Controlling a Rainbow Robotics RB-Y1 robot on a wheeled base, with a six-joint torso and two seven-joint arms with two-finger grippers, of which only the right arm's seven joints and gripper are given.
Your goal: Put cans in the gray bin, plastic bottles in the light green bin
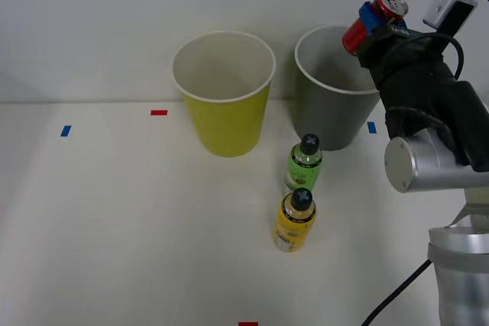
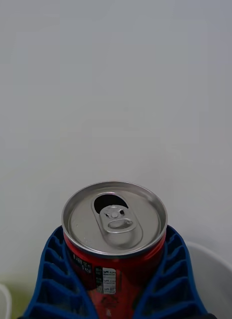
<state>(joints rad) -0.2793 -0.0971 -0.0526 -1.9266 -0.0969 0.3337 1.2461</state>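
My right gripper (image 1: 374, 22) is shut on the red can (image 1: 374, 22), holding it tilted in the air above the right rim of the gray bin (image 1: 330, 101). In the wrist view the can's (image 2: 115, 234) opened silver top faces the camera, and a blue ribbed finger (image 2: 53, 279) hugs each of its sides. The light green bin (image 1: 224, 108) stands left of the gray one. Two black-capped plastic bottles stand upright in front of the bins: the green-label one (image 1: 305, 164) and, closer to me, the yellow-label one (image 1: 295, 221).
Small tape marks lie on the white table: blue (image 1: 66, 130) at the left, red (image 1: 159, 112) near the green bin, blue (image 1: 371, 127) beside the gray bin, red (image 1: 247, 324) at the front edge. A black cable (image 1: 397, 292) hangs at the lower right.
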